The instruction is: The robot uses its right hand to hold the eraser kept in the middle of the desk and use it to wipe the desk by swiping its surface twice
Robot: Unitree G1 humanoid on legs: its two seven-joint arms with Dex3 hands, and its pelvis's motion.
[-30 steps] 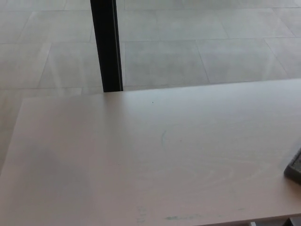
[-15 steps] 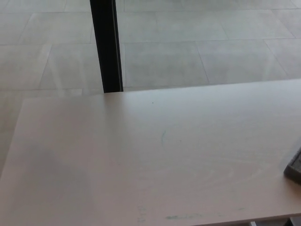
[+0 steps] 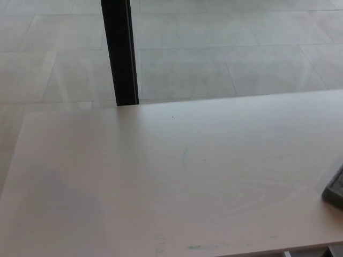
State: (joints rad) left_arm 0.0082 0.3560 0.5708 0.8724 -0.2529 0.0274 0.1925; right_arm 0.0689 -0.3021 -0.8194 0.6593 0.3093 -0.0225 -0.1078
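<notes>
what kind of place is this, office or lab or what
Probably an office or lab-like indoor room, though little shows. A pale wood-grain desk with faint marker smudges fills the view, a dark upright post stands behind it, and the floor is large grey tiles.

One head view is looking down from near — over the pale desk toward the tiled floor beyond.

desk: pale wood-look, smooth, faint sheen | floor: grey tile, perhaps matt | post: black, smooth
</notes>
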